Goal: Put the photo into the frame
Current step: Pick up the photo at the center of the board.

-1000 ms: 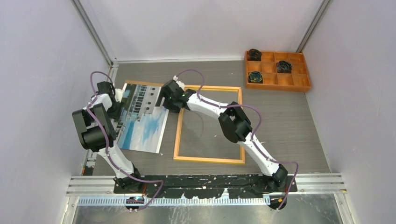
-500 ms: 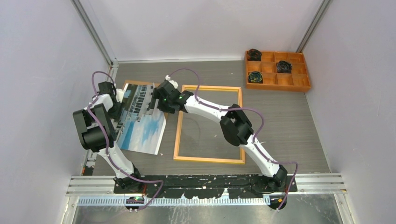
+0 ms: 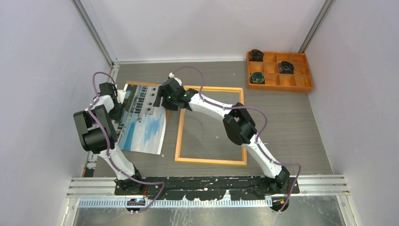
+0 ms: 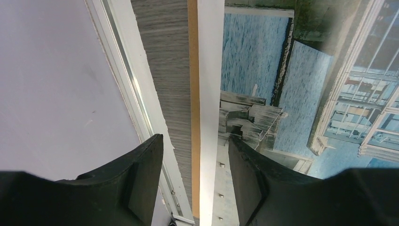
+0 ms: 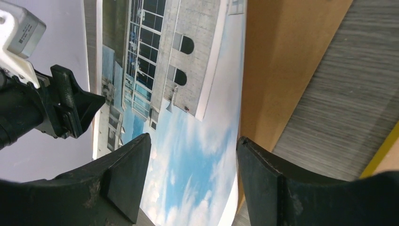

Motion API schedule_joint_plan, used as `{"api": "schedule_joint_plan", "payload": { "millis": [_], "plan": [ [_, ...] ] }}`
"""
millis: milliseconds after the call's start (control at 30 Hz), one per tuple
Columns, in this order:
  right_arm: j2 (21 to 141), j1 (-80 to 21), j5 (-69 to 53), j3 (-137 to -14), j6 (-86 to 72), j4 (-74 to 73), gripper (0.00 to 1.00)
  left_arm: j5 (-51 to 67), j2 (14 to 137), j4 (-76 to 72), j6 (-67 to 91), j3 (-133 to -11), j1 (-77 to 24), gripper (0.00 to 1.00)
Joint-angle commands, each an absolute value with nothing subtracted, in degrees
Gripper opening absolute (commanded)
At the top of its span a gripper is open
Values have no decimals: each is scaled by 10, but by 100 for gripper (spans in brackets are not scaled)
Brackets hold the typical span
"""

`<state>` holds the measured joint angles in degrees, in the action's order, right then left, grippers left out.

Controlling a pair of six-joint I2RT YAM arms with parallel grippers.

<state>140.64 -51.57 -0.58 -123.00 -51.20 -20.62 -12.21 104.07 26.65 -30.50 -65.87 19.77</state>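
The photo (image 3: pixel 141 125) lies picture side up at the left of the table, on a brown backing board (image 3: pixel 141 85). The frame (image 3: pixel 179 136) lies flat to its right, with grey table showing inside it. My left gripper (image 3: pixel 120 100) is at the photo's left edge. In the left wrist view it (image 4: pixel 195 176) is open, and the photo's white edge (image 4: pixel 210 94) runs between the jaws without touching them. My right gripper (image 3: pixel 162 101) is over the photo's right edge. In the right wrist view it (image 5: pixel 193 181) is open above the sky part of the photo (image 5: pixel 188 141).
An orange compartment tray (image 3: pixel 301 87) holding dark items stands at the back right. The left wall and its metal rail (image 4: pixel 131 94) run close beside the left gripper. The brown board (image 5: pixel 277 61) and a yellow frame corner (image 5: pixel 383 150) show right of the photo.
My right gripper rose a little over the photo's right edge. The photo's right edge has shifted slightly left. The left gripper has not moved.
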Motion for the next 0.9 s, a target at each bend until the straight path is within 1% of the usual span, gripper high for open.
{"api": "schedule_joint_plan", "payload": {
  "millis": [0,167,267,500,700,767,833,867],
  "plan": [
    [1407,-504,-28,-1240,-511,-174,71,-89,1061,278,-299,-635,197,56],
    [1410,-500,-34,-1227,-507,-155,68,-89,1060,278,-303,-636,197,56],
    [1417,-493,-42,-1229,-514,-153,63,-88,1060,279,-304,-637,196,55],
    [1425,-488,-59,-1220,-535,-135,42,-86,1058,285,-306,-640,197,55],
    [1411,-486,-54,-1225,-526,-148,20,-65,1046,329,-295,-664,197,56],
    [1395,-484,-53,-1214,-521,-147,13,-58,1033,351,-290,-676,198,61],
    [1368,-481,-49,-1197,-513,-147,3,-44,1015,376,-284,-688,199,72],
    [1352,-480,-47,-1187,-508,-148,1,-36,1004,390,-283,-693,199,78]
  ]
}}
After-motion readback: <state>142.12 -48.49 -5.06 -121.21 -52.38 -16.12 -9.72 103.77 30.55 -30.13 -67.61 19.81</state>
